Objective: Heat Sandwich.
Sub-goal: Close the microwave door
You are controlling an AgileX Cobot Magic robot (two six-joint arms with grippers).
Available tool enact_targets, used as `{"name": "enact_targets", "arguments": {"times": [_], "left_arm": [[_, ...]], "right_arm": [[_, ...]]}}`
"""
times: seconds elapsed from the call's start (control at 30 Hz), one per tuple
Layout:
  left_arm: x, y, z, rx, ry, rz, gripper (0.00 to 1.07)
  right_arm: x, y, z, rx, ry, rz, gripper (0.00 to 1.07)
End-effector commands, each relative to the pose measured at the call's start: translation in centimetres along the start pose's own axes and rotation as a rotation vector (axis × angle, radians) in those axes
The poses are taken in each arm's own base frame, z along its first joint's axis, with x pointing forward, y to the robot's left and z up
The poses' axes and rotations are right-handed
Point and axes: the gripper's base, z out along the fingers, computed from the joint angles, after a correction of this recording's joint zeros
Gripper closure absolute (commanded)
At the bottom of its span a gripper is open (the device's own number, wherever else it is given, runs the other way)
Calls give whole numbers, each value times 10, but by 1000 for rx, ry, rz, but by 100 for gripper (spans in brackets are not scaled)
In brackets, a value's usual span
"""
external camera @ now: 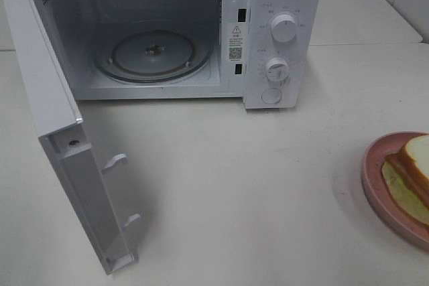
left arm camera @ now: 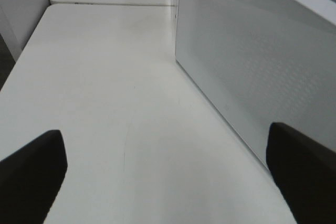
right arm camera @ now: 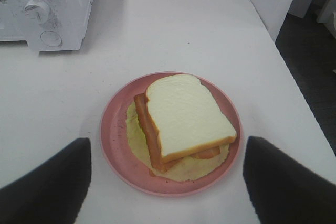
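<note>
The microwave (external camera: 161, 31) door (external camera: 60, 138) stands wide, ready for loading. The sandwich (right arm camera: 184, 121) waits on its pink plate (right arm camera: 113, 140) on the tabletop (external camera: 234, 185); the right tool (right arm camera: 168, 187) hovers released above it, the left tool (left arm camera: 168, 182) released beside the door.

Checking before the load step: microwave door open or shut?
Open. The microwave door is swung wide toward the camera, exposing the cavity and the bare glass turntable. The sandwich sits outside on the pink plate.
</note>
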Motion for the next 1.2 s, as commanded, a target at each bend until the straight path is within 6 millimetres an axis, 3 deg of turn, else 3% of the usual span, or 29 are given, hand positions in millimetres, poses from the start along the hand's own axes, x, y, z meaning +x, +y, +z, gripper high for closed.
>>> {"name": "enact_targets", "arguments": {"times": [0.03, 0.33, 0.47, 0.6, 0.63, 0.77, 0.8, 0.83, 0.87, 0.93, 1.2], "left_arm": [[-9, 1, 4, -1, -18, 20, 9], [-29, 5, 39, 1, -20, -11, 22], [-29, 7, 56, -11, -22, -19, 34], [-31, 10, 75, -22, -7, -28, 53], [-31, 10, 75, -22, -7, -28, 53], [-33, 13, 97, -30, 50, -37, 83], [-33, 13, 97, -30, 50, -37, 83], [-34, 15, 107, -35, 67, -41, 97], [-35, 15, 111, -37, 72, -42, 104], [-39, 18, 125, -48, 60, -44, 107], [-47, 24, 149, -81, -53, -40, 107]], "right_arm": [[2, -1, -3, 5, -26, -4, 31], [2, -1, -3, 5, -26, -4, 31], [2, -1, -3, 5, -26, -4, 31], [2, -1, -3, 5, -26, -4, 31], [2, -1, -3, 5, -26, -4, 31], [2, -1, -3, 5, -26, -4, 31], [2, -1, -3, 5, -26, -4, 31], [2, -1, -3, 5, -26, -4, 31], [2, -1, -3, 5, -26, -4, 31], [2, -1, -3, 5, -26, -4, 31], [2, -1, -3, 5, -26, -4, 31]]}}
